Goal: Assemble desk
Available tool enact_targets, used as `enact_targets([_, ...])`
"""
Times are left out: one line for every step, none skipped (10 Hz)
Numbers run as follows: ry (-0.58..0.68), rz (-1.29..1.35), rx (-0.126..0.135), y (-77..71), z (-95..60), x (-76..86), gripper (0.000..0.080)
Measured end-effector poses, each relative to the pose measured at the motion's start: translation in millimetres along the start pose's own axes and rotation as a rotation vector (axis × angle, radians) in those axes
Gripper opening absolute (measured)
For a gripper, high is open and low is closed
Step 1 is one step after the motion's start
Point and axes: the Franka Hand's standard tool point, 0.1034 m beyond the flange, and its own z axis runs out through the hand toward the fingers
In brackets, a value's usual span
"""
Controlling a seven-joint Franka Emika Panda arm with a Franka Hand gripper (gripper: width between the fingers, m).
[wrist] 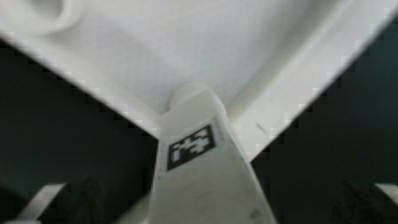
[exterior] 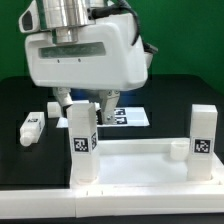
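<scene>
Now: jaws wide over an upright desk leg

Well, the wide flat white plastic desk top [exterior: 135, 168] with its raised rim lies at six o'clock in the exterior view. Two blocky white tagged legs stand upright on it: the near leg [exterior: 81, 145] at its nine o'clock end, the far leg [exterior: 203, 140] at its three o'clock end. A loose leg [exterior: 32, 126] lies on the black table [exterior: 15, 105] toward nine o'clock, off the top. The glossy white robot arm [exterior: 85, 50] hangs from twelve o'clock, its gripper [exterior: 88, 104] pointing straight down over the near leg. In the wrist view its fingers [wrist: 63, 205] stand wide apart on either side of that leg, gripping nothing.
</scene>
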Motion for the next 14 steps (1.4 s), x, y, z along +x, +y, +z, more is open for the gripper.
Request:
enact_targets([0.0,-0.033,-0.006,-3.6,0.9,-2.6,0.0649])
enact_targets([-0.001,0.007,-0.006,-2.1,1.4,-2.3,0.0649])
enact_targets([-0.001,0.032,-0.005,-1.9,1.6,-2.2,0.0549])
enact_targets([-0.002,0.134,-0.005,-2.5,1.8,-2.6,0.0366])
enact_targets([-0.004,0.218,-0.006,-2.2,1.7,-2.7,0.0366])
enact_targets([-0.016,0.379,-0.013,-0.9,0.8,-2.6,0.0284])
enact_targets([-0.021,0.606,-0.016,-4.6,-0.6,-2.7,0.0284])
enact_targets([-0.024,0.816,-0.013,-6.7,0.1,-2.7,0.0284])
enact_targets([-0.031,1.03,0.005,-9.1,1.9,-1.8,0.0284])
enact_targets([-0.041,1.231,0.028,-10.7,4.0,0.9,0.0284])
enact_targets([-0.041,1.231,0.026,-11.1,4.8,-0.1,0.0284])
enact_targets([-0.041,1.207,0.026,-11.0,5.0,-0.2,0.0284])
enact_targets([-0.041,1.189,0.026,-11.2,5.0,-0.3,0.0284])
enact_targets([-0.037,1.125,0.024,-10.8,4.9,-0.1,0.0284])
